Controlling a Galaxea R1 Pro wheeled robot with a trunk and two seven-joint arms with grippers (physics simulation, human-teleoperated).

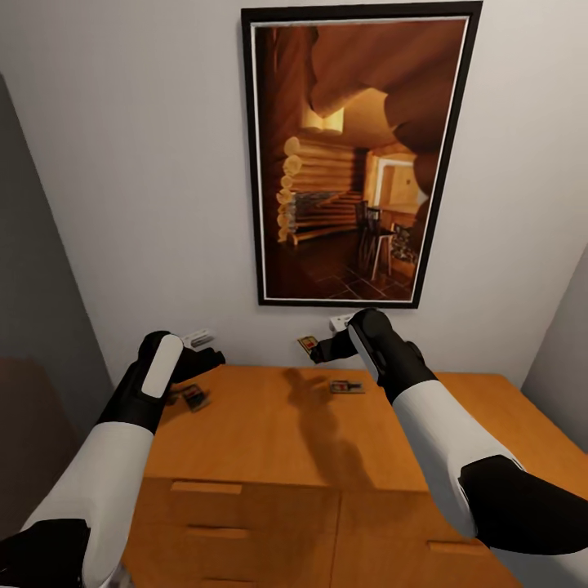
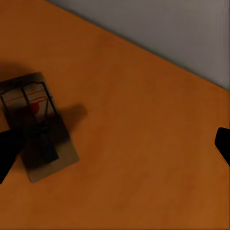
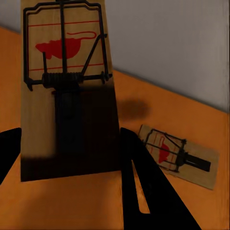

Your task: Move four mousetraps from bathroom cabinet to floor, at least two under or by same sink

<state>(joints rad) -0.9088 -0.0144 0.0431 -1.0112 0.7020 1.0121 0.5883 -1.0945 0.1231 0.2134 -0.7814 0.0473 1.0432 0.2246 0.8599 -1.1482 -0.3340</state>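
right gripper [image 3: 69, 163] pinches a mousetrap [image 3: 67, 91] by its end, lifted off the cabinet [image 1: 269, 425], so it may pivot or slip; left gripper [image 2: 112, 148] hangs spread over another trap [image 2: 36, 127], and a third trap [image 1: 347, 386] lies beyond.

Even, moderately bright light is seen on the wall [image 1: 122, 163]. A soft arm shadow is cast across the cabinet [image 1: 327, 441] top. Straight edges stay straight, even toward the head view's corners. Slight blur is noted on the mousetrap [image 2: 36, 124], which is partly shadowed.
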